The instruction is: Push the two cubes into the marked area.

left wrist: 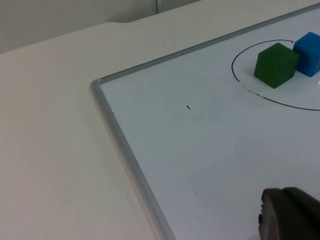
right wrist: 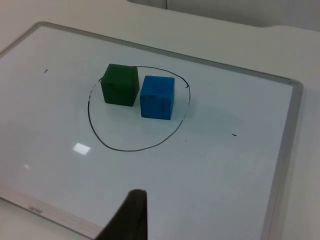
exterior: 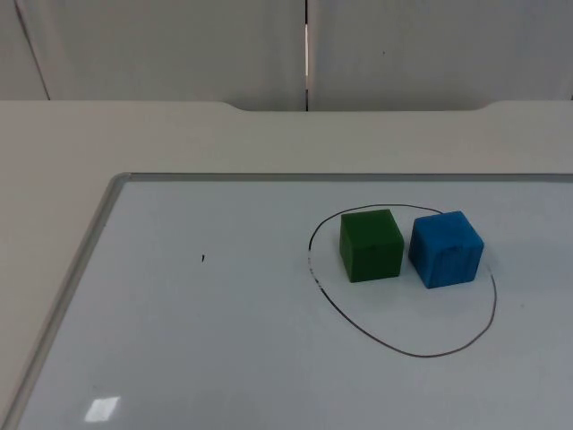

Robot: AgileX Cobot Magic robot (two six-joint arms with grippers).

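You've got a whiteboard (exterior: 224, 358) with a grey metal frame lying flat on the white table top (exterior: 54, 143), and the grey partition wall (exterior: 179, 45) runs along the back. A hand-drawn black outline (exterior: 405, 349) marks the area on the board. The green cube (exterior: 371, 245) and the blue cube (exterior: 446, 249) both sit inside it, just beside each other near its far edge; from the top view you can't really tell if they touch. There's a tiny black mark (exterior: 202, 259) well off to the side of them. One left fingertip (left wrist: 290, 215) and one right fingertip (right wrist: 129, 217) hang over the board, well apart from the cubes; the left gripper is shut, but can't tell how the right one's fingers stand.
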